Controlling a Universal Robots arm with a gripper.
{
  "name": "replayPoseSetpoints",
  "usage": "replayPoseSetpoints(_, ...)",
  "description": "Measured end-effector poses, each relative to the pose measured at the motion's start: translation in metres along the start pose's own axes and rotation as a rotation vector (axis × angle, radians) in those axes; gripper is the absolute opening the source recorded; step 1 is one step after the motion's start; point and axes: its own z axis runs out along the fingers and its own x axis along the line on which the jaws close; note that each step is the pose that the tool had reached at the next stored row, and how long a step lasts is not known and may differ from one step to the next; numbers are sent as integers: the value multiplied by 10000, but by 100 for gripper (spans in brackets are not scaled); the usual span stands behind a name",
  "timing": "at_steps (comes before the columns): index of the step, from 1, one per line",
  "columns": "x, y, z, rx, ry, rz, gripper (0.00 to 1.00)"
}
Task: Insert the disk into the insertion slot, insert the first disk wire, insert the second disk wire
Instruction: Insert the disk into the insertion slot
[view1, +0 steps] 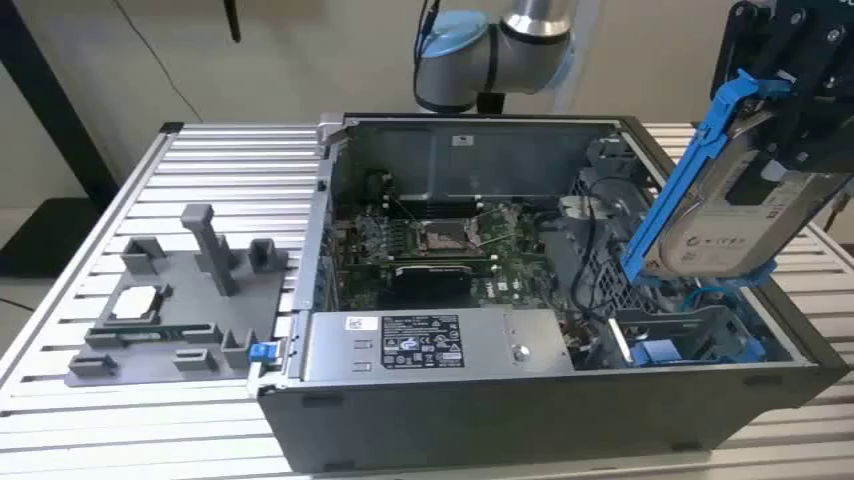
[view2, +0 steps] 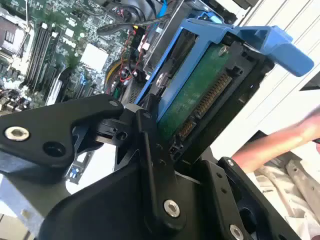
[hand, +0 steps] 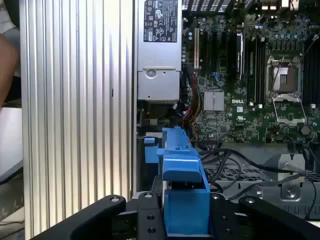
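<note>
Disk (view1: 727, 225) hangs steeply tilted, clenched in the hand (view1: 790, 140), above the insertion slot (view1: 687, 325) at the near corner of the case (view1: 534, 410), on the exterior view's right. I judge it needs levelling, with its blue carrier (view1: 681, 190) squared to the slot walls and kept clear of the cables (view1: 582, 262).

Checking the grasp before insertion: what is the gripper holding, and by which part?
The gripper holds the disk by its upper, connector end, clamped across the blue carrier; the disk hangs tilted over the insertion slot.

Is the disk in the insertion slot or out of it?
Out: the gripper holds the disk tilted in the air, its lower end above the insertion slot.
</note>
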Motion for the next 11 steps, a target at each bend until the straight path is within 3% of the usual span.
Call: replayPoseSetpoints(11, 0, 0, 12, 6, 6, 1, 0)
